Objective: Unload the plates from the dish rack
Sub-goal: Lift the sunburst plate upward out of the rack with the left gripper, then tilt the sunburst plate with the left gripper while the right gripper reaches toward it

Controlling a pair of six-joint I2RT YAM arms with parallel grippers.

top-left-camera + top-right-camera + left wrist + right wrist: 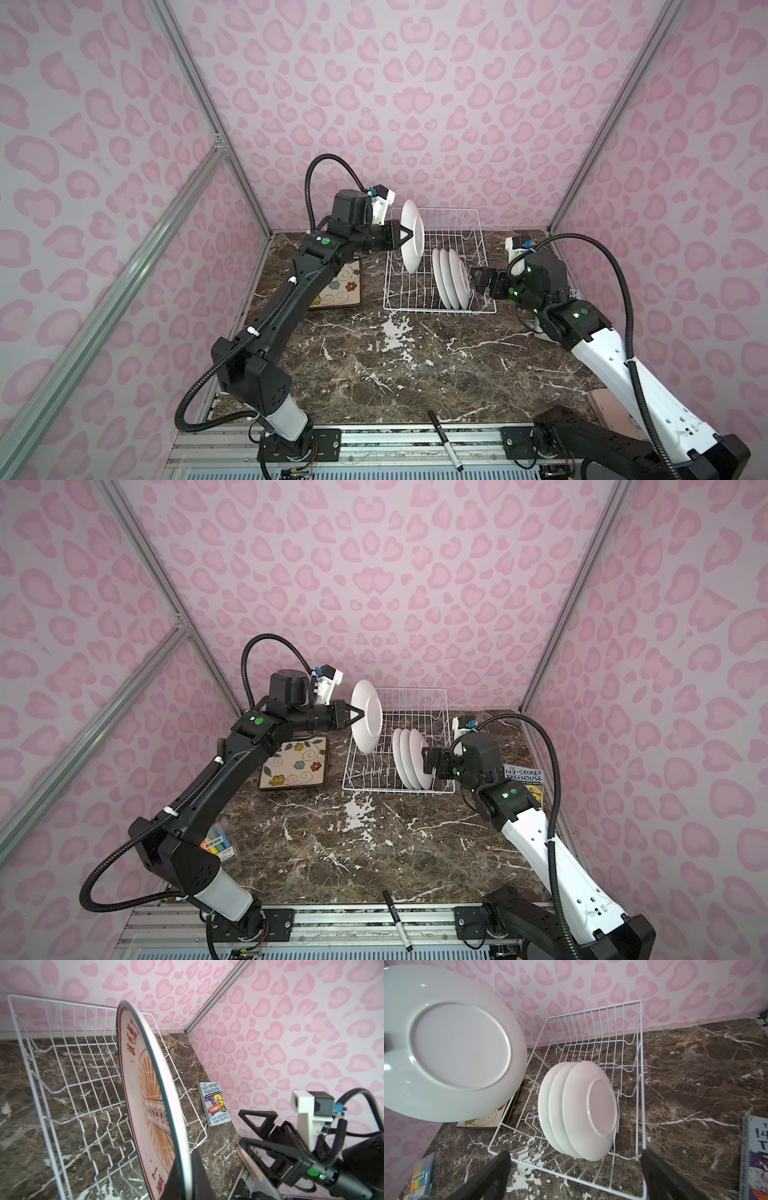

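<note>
While the left gripper (pixel 404 237) clamps a round white plate (pixel 413 257) upright above the dish rack (pixel 451 220), 3 plates (pixel 451 278) stand inside it; the right gripper (pixel 478 283) hovers open just beside them.

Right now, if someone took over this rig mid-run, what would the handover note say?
Left gripper: shut on the rim of a round sunburst plate, held upright over the left end of the dish rack.
Right gripper: open and empty, beside the rack's right side, near the three white plates.
Done: square flowered plates lie stacked on the table, left of the rack.
Left: set down the held plate, then take out the three standing in the rack.
</note>
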